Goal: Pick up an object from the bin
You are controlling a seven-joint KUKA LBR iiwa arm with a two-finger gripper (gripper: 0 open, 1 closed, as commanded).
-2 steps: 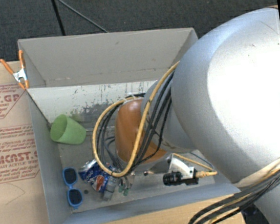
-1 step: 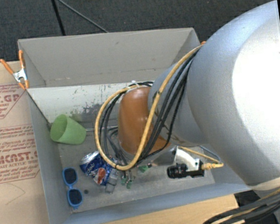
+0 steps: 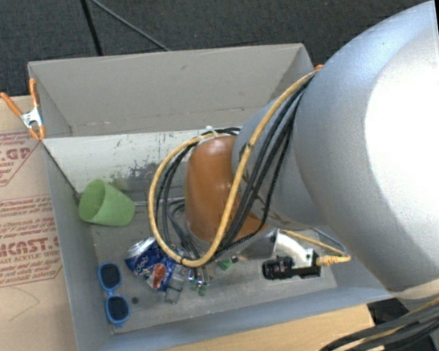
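Hovering low near the bin's [image 3: 176, 96] front wall, the gripper [image 3: 180, 284] is just beside a crumpled blue-and-red can [image 3: 146, 260]; how wide it stands, I cannot tell. Centring over the can before closing should keep it off the blue sunglasses [image 3: 112, 293].

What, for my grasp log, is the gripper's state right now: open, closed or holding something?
The gripper: cannot be told; it sits low at the front of the bin, beside a crushed blue can.

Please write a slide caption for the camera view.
Arm's tool low in the bin, beside a crumpled blue can; green cup and blue sunglasses lie left.
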